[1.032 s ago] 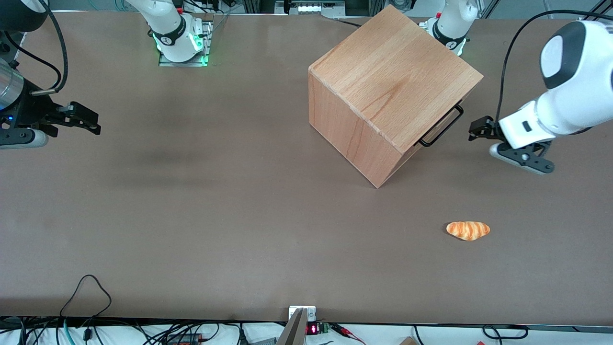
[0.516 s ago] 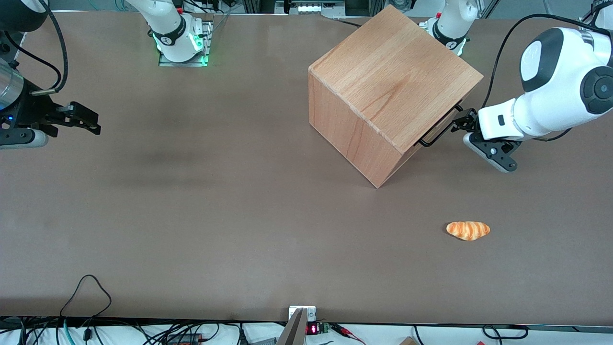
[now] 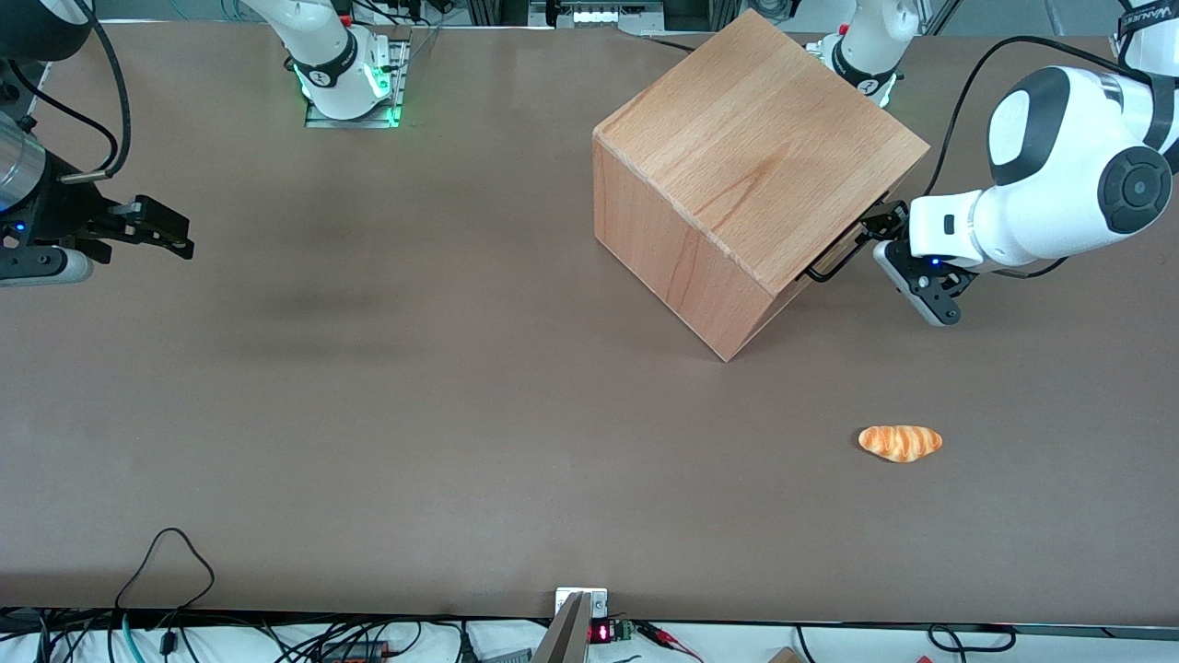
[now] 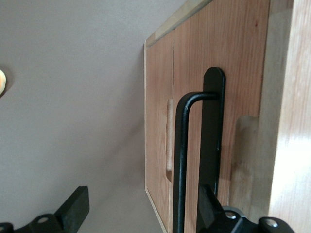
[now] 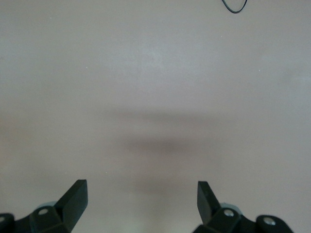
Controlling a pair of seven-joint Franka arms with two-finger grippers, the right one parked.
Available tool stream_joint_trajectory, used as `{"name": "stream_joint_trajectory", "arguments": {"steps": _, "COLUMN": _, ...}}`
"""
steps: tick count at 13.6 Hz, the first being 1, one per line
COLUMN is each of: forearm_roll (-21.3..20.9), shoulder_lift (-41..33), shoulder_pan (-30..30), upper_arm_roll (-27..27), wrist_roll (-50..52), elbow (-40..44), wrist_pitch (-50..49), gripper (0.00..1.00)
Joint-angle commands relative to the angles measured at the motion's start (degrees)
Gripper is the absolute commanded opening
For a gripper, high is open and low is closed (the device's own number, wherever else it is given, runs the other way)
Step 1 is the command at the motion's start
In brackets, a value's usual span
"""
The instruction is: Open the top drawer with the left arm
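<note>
The top drawer (image 4: 245, 58) is seen shut, its flat beech front flush with the wooden cabinet (image 3: 746, 166) that stands on the tabletop (image 3: 368, 414), so no pulling out has been done. The black bar handle (image 4: 182, 160) is straddled by the left arm's gripper (image 4: 141, 206), whose jaws are spread apart, one against the drawer front and one out over the tabletop. The reach is judged complete, with closing on the handle and drawing away from the cabinet left; a toy croissant (image 3: 900, 442) lies nearer the front camera than the cabinet.

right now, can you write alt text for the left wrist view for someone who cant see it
The left arm's open tool straddles the black bar handle of the top drawer, one finger out over the brown table, the other between bar and wood. The drawer looks shut.
</note>
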State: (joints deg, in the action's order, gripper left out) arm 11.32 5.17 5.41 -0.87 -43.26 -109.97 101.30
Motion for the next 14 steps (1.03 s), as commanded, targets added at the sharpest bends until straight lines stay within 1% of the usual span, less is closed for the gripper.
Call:
{"name": "stream_joint_trajectory", "arguments": {"steps": 1, "forearm_roll": 2.21, "shoulder_lift": -0.52, "shoulder_pan": 0.04, "upper_arm_roll": 0.26, "wrist_roll": -3.58, "elbow": -1.29, "wrist_pitch": 0.92, "gripper": 1.0}}
{"name": "stream_joint_trajectory", "arguments": {"steps": 2, "forearm_roll": 3.0, "shoulder_lift": -0.52, "shoulder_pan": -0.05, "upper_arm_roll": 0.26, "wrist_roll": -4.45, "elbow": -1.73, "wrist_pitch": 1.44, "gripper": 1.0}}
{"name": "stream_joint_trajectory", "arguments": {"steps": 4, "forearm_roll": 3.27, "shoulder_lift": -0.52, "shoulder_pan": -0.14, "upper_arm_roll": 0.26, "wrist_roll": -5.6, "elbow": -2.88, "wrist_pitch": 2.76, "gripper": 1.0}}
{"name": "stream_joint_trajectory", "arguments": {"steps": 14, "forearm_roll": 3.36, "shoulder_lift": -0.43, "shoulder_pan": -0.14, "upper_arm_roll": 0.17, "wrist_roll": -6.13, "elbow": -5.6, "wrist_pitch": 6.19, "gripper": 1.0}}
